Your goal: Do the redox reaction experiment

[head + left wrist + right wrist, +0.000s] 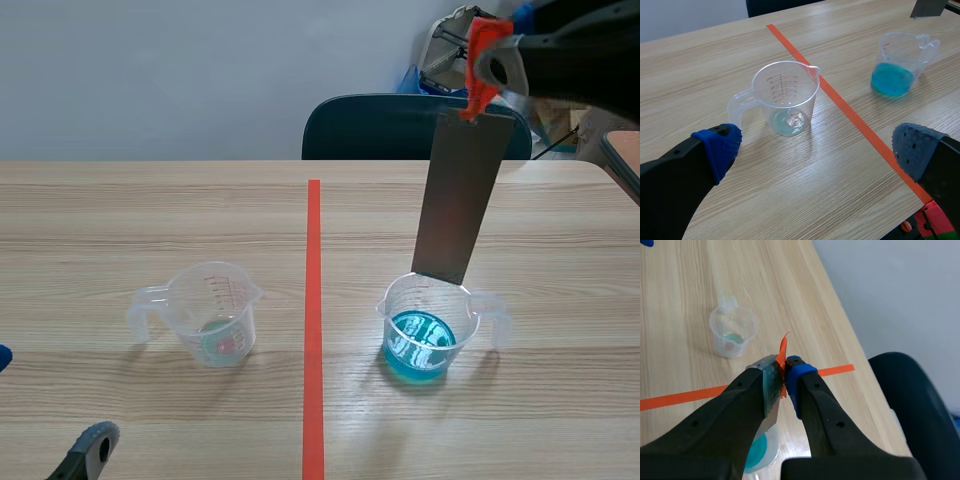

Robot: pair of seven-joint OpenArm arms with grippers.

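Note:
A grey metal strip with an orange tab at its top hangs upright from my right gripper, which is shut on the tab. The strip's lower end is just above the far rim of a clear beaker of blue liquid, right of the tape line. In the right wrist view the strip is pinched between the fingers, over the blue beaker. A second clear beaker with a pale residue stands left of the line. My left gripper is open near the front edge, short of that beaker.
An orange-red tape line divides the wooden table. A dark chair stands behind the far edge, with clutter at the back right. The blue beaker lies beyond the line from the left gripper.

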